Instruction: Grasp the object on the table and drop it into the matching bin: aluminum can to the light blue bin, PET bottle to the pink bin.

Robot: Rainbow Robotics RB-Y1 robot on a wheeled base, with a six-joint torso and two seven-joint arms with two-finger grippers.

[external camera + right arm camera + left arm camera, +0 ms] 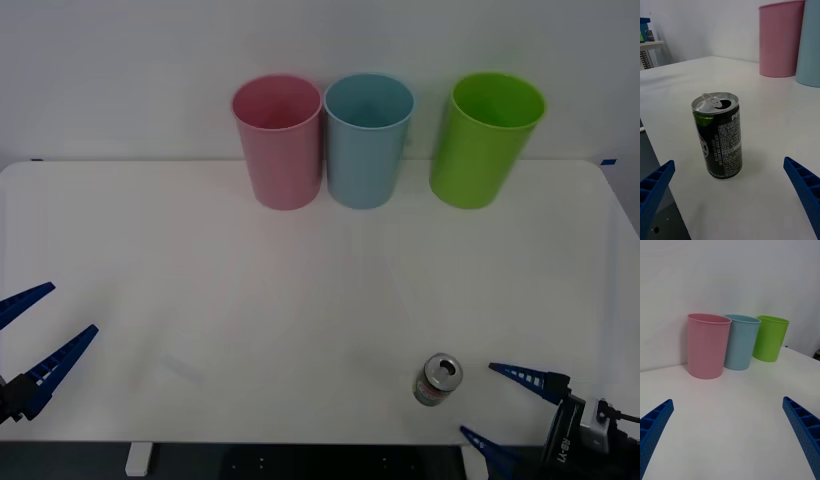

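The aluminum can (437, 380) stands upright near the front right edge of the white table (300, 300). It is dark, with a silver top and an opened tab. My right gripper (478, 400) is open just to the right of it, level with the tabletop. In the right wrist view the can (718, 137) stands a short way ahead of the blue fingers (655, 193), closer to one of them and apart from both. Side by side at the back stand the pink bin (279, 140) and the light blue bin (367, 140). My left gripper (72, 308) waits open at the front left.
A lime green bin (486, 140) stands to the right of the light blue one, a small gap between them. The left wrist view has the pink bin (708, 347), the light blue bin (740, 343) and the green bin (771, 338) in a row by the wall.
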